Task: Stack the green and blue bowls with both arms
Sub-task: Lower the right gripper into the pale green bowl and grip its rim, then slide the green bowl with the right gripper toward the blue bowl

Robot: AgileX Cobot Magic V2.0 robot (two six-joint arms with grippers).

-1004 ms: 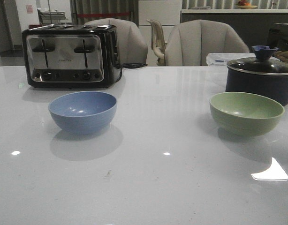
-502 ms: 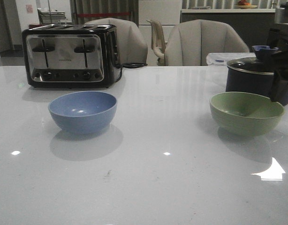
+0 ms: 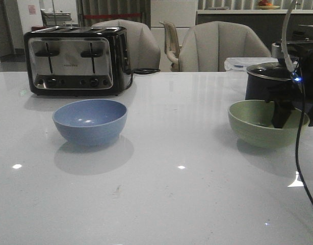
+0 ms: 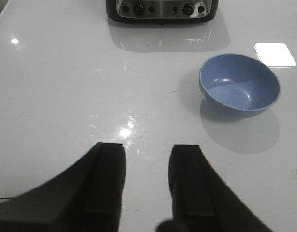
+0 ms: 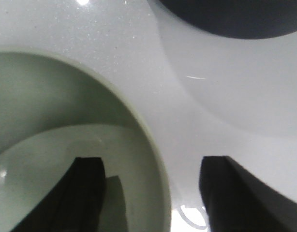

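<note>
The blue bowl [image 3: 90,121] stands upright on the white table's left half, in front of the toaster; it also shows in the left wrist view [image 4: 239,85]. The green bowl [image 3: 258,125] stands on the right half, and fills part of the right wrist view [image 5: 66,145]. My right gripper [image 3: 295,118] is open over the green bowl's right rim, one finger inside the bowl and one outside it [image 5: 151,169]. My left gripper [image 4: 147,154] is open and empty above bare table, some way short of the blue bowl. The left arm is out of the front view.
A black and chrome toaster [image 3: 77,60] stands at the back left. A dark lidded pot [image 3: 268,81] stands just behind the green bowl, close to my right arm. Chairs stand beyond the table's far edge. A thin cable [image 3: 299,153] hangs from the right arm.
My right arm has come into the front view from the right and dropped down to the green bowl's right rim. Both bowls have stayed in place.
</note>
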